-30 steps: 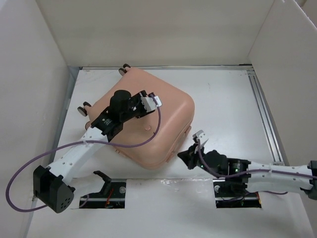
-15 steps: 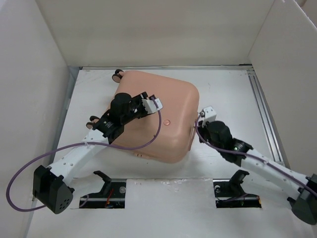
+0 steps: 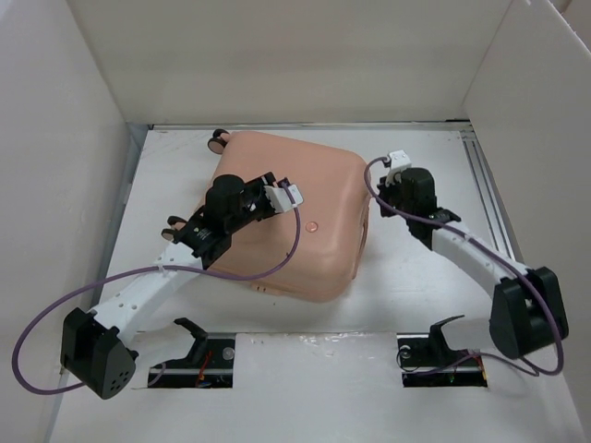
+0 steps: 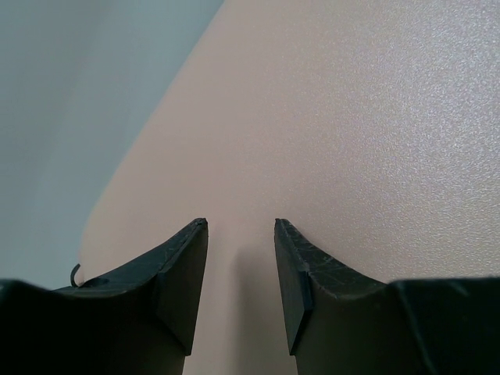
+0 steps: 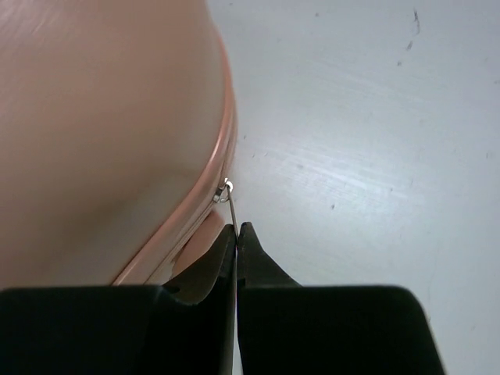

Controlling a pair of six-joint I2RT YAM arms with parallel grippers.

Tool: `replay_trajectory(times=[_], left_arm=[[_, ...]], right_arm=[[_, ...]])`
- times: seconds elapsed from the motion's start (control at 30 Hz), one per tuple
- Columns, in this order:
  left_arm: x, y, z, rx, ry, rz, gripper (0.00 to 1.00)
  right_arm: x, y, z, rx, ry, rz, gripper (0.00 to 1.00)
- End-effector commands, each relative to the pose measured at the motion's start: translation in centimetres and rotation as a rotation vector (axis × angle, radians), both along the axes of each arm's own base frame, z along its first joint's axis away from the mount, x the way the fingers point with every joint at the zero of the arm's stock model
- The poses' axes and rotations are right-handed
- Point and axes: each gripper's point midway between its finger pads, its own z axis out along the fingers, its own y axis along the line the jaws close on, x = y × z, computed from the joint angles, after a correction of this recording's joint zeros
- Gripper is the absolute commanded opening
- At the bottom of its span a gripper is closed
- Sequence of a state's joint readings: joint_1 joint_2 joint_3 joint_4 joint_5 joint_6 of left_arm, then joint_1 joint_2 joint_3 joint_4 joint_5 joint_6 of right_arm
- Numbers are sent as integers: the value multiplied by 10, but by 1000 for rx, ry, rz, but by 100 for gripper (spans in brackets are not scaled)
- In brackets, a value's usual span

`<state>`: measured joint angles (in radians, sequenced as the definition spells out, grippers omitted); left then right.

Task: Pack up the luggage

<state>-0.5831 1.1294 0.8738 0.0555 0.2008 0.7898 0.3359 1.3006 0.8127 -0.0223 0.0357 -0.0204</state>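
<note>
The peach-pink suitcase [image 3: 323, 185] lies closed and flat on the table [image 3: 416, 295], left of centre. The left end effector [image 4: 241, 226] sits close over the shell's top, fingers parted with nothing between them. The right end effector [image 5: 236, 228] is pinched tight on the thin metal zipper pull [image 5: 226, 188] at the shell's right edge.

**A:** Class of site?

**B:** Robotics lab, enclosed test cell.

**A:** Evidence?

**B:** Item: white table [image 3: 425, 221], boxed on three sides by plain white panels [image 3: 295, 65]. Item: metal rail [image 3: 494, 221] along its right edge. Item: left arm [image 3: 138, 291] and right arm [image 3: 471, 258], bolted beside cut-outs [image 3: 199, 355] with exposed wiring. Item: purple cable [image 3: 42, 317], looped loose.
</note>
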Motion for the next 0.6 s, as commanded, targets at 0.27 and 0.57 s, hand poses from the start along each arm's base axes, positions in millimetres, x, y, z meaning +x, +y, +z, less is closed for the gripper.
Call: replay_trajectory(times=[0.27,0.57], left_arm=[[-77,62,-141,354,514,49,38],[-48,173,-14,163,483,415,39]], right_arm=[[138,20,31,-19,-266,356,0],[114,59,-27,54,-194,580,0]])
